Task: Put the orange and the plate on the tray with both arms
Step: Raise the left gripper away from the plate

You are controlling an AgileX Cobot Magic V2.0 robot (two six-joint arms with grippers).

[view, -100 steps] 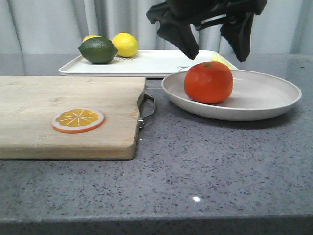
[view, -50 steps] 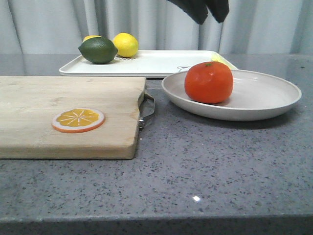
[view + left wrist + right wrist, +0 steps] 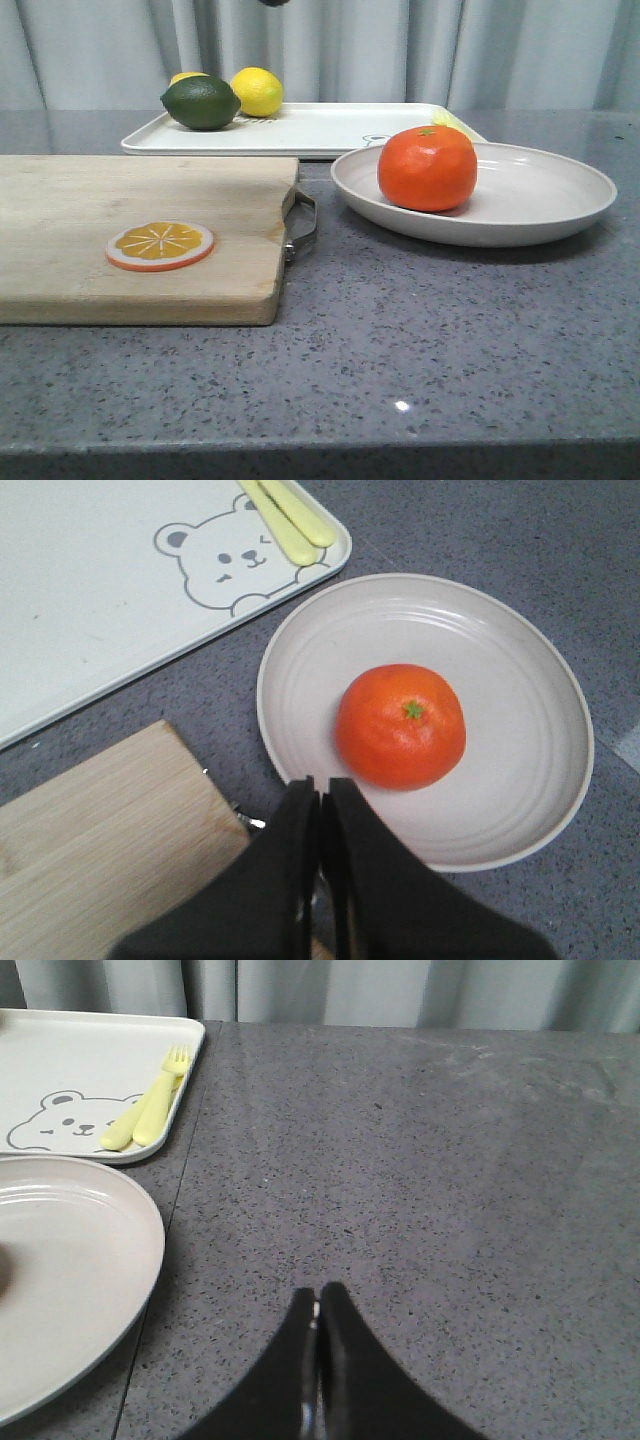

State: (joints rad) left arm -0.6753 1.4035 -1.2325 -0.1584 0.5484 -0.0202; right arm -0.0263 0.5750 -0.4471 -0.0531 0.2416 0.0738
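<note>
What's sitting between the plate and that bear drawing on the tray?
Only bare grey countertop and the tray rim separate the plate from the bear drawing, per the left wrist view.

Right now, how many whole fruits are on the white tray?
2 clearly: a green lime and a yellow lemon at the tray's far left; a third yellow one peeks behind the lime.

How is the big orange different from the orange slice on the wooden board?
The orange is a whole, round ball; the orange slice is a thin flat disc. The orange sits in the plate; the slice lies on the cutting board. The orange shows plain skin with a green stem mark; the slice shows yellow-orange segments inside a pale ring. Both are orange-coloured.
</note>
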